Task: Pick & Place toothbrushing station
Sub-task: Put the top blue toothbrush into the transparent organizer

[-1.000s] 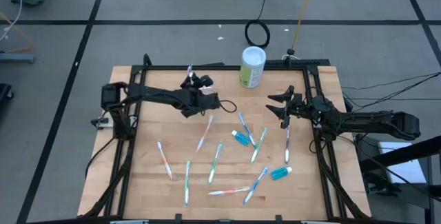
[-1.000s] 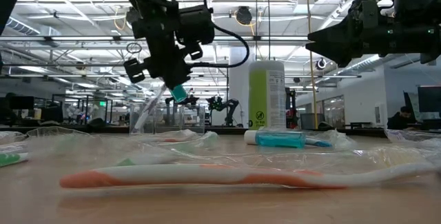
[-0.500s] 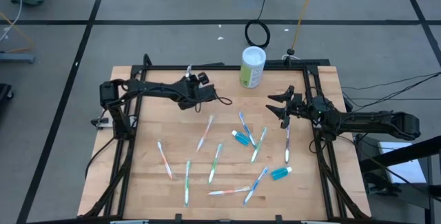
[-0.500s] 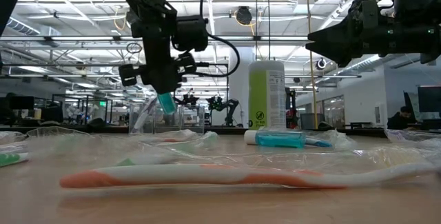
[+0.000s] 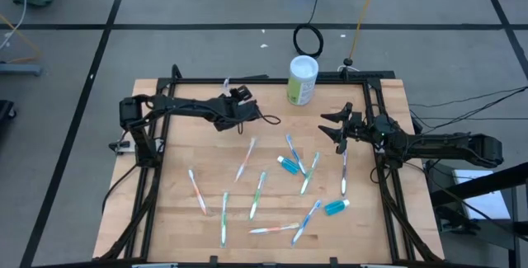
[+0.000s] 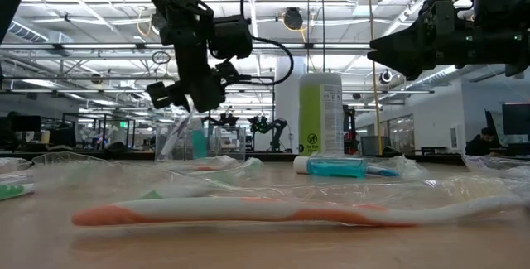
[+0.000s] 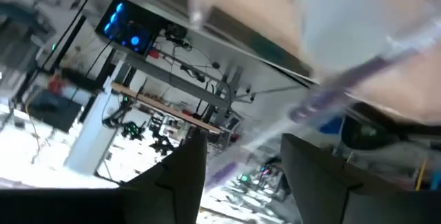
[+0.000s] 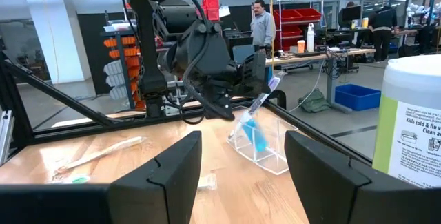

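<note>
At the far-left part of the wooden table (image 5: 173, 210), the left gripper (image 5: 233, 103) hangs just above a small clear plastic holder (image 8: 264, 142), with a blue toothpaste tube (image 8: 254, 133) standing tilted inside the holder directly under the fingers. In the low view the tube (image 6: 199, 143) sits in the holder below the gripper (image 6: 192, 99) and apart from it; the fingers look parted, with nothing between them. A slim toothbrush in a clear wrapper (image 8: 264, 97) also leans out of the holder beside the gripper.

Nearer than the left gripper and toward the table's middle lie loose toothbrushes: a pale pink one (image 5: 246, 159), a green one (image 5: 259, 195), another green one (image 5: 223, 217) and an orange one (image 5: 196, 191). A short blue toothpaste tube (image 5: 288, 165) lies between the two grippers, and a second one (image 5: 336, 208) lies near the table's right edge.

The right gripper (image 5: 333, 129) waits raised over the right side of the table, fingers spread wide and holding nothing, with a purple toothbrush (image 5: 344, 173) on the wood just below it. The white-and-green canister (image 5: 302, 80) stands at the far edge, beyond both grippers.
</note>
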{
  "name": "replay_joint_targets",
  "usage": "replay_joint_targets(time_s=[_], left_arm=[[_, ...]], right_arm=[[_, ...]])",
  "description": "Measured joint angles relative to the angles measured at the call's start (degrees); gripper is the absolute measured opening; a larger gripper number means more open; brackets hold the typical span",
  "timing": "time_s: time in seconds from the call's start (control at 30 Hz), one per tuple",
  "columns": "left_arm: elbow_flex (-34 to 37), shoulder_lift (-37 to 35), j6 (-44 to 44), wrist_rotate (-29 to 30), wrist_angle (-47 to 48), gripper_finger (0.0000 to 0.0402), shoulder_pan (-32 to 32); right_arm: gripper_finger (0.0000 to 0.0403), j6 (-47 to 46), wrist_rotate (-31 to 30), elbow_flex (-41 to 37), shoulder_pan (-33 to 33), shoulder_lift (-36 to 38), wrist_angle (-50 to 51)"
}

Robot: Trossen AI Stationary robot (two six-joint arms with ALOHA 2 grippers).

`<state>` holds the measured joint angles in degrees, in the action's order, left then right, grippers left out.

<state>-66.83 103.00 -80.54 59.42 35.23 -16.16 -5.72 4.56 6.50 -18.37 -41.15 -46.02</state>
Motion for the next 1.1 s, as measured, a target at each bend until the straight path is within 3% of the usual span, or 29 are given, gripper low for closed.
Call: replay_joint_targets(time_s=[0.33,0.53,0.7,0.9,1.0,1.1], left_arm=[[-0.2,-1.0,4.8,0.0,-5.2,0.0169,1.9],[-2.6,-6.2,12.2,-2.7,-4.0,0.0147,3.7],[-4.1,-15.0,31.4,-12.4,-1.6,0.0136,5.1],[-4.1,-27.6,66.6,-30.4,7.5,0.0132,4.3],[-3.7,-32.6,73.3,-37.1,13.4,0.0132,3.1],[0.8,-38.7,76.2,-38.5,11.9,0.0131,2.6]], right_arm=[[0.0201,0.0,0.0,0.0,0.0,0.0,0.0],[0.0201,0.0,0.0,0.0,0.0,0.0,-0.9],[0.0201,-3.8,0.8,0.0,0.1,0.0,-5.9],[0.02,-10.4,9.1,0.0,0.9,0.0,-12.7],[0.0194,-8.9,7.9,1.2,4.1,-0.1,-11.9],[0.0187,-4.8,4.4,4.9,9.0,-1.2,-6.6]])
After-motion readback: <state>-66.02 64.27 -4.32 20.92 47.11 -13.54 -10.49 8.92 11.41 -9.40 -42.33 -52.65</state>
